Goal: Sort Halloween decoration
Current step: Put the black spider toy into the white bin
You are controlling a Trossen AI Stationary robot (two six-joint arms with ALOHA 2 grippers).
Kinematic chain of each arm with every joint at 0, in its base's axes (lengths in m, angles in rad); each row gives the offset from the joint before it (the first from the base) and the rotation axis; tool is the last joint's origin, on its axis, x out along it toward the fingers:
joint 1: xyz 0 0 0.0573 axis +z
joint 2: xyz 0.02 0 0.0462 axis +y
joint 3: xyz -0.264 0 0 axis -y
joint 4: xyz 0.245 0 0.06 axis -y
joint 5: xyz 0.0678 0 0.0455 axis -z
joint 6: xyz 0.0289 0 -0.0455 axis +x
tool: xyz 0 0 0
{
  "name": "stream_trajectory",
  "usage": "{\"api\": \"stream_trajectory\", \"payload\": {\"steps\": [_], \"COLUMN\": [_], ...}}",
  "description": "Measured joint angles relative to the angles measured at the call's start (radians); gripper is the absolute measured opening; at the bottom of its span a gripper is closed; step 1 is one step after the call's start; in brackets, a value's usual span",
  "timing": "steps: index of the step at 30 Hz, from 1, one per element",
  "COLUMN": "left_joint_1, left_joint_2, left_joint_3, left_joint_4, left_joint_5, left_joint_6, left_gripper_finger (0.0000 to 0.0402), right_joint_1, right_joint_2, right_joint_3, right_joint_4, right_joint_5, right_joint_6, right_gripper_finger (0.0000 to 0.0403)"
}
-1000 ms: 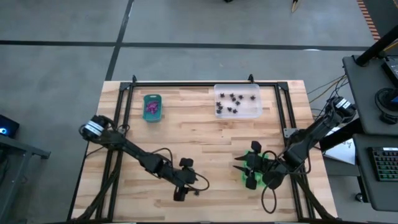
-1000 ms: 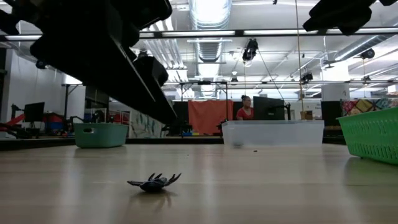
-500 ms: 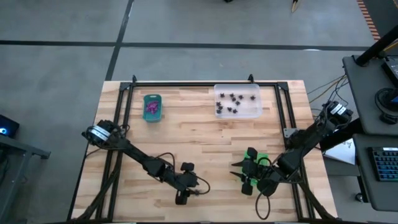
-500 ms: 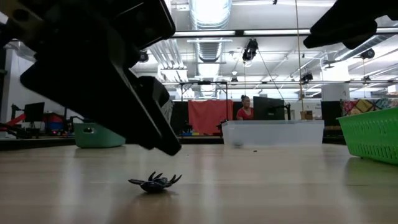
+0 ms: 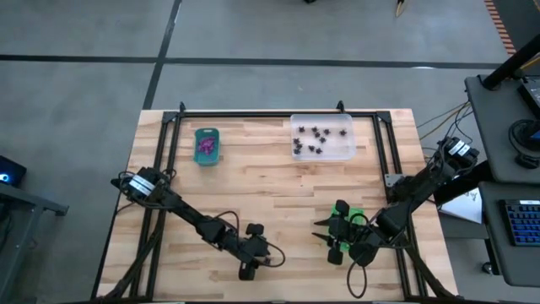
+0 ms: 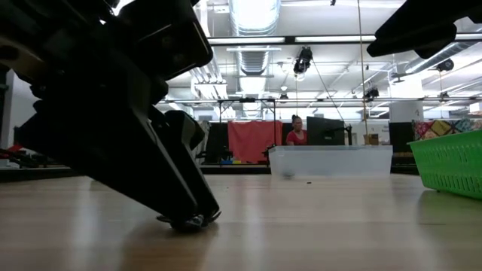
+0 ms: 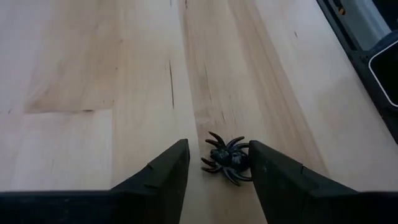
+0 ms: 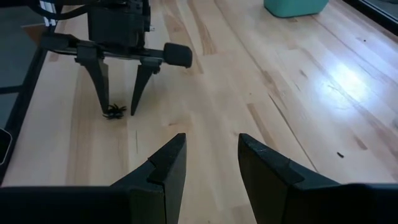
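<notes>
Now the left gripper (image 7: 214, 163) has dropped to the worktop (image 5: 278, 181) near its front edge, open fingers straddling the black spider (image 7: 227, 160), narrower than before, not yet gripping. Meanwhile, the right gripper (image 8: 208, 155) hovers open, empty, over the green tray (image 5: 351, 221).

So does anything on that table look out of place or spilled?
One black spider lies alone on the bare wood near the table's front edge, while the other black ones sit in the clear tray. The left gripper is down around it, fingers on either side. Nothing looks spilled or damaged.
</notes>
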Motion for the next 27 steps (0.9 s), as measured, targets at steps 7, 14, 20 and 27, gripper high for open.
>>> {"api": "stream_trajectory", "payload": {"steps": [7,14,20,27], "left_joint_1": [-0.002,-0.003,-0.003,-0.005], "left_joint_2": [-0.002,-0.002,-0.006,-0.013], "left_joint_3": [0.000,-0.002,-0.002,-0.004], "left_joint_4": [-0.014,-0.018,-0.023,-0.025], "left_joint_5": [0.000,-0.004,0.002,0.011], "left_joint_6": [-0.014,-0.015,-0.014,-0.013], "left_gripper_finger": [0.0119,0.0074,0.0047,0.0037], "right_joint_1": [0.000,0.000,0.000,0.000], "right_joint_2": [0.000,-0.001,-0.001,-0.001], "right_joint_3": [0.000,0.000,0.000,0.000], "right_joint_4": [0.005,0.012,0.017,0.019], "right_joint_5": [0.000,0.000,0.000,0.000], "right_joint_6": [0.000,-0.002,-0.003,-0.003], "right_gripper_finger": [0.0137,0.0137,0.0137,0.0137]}}
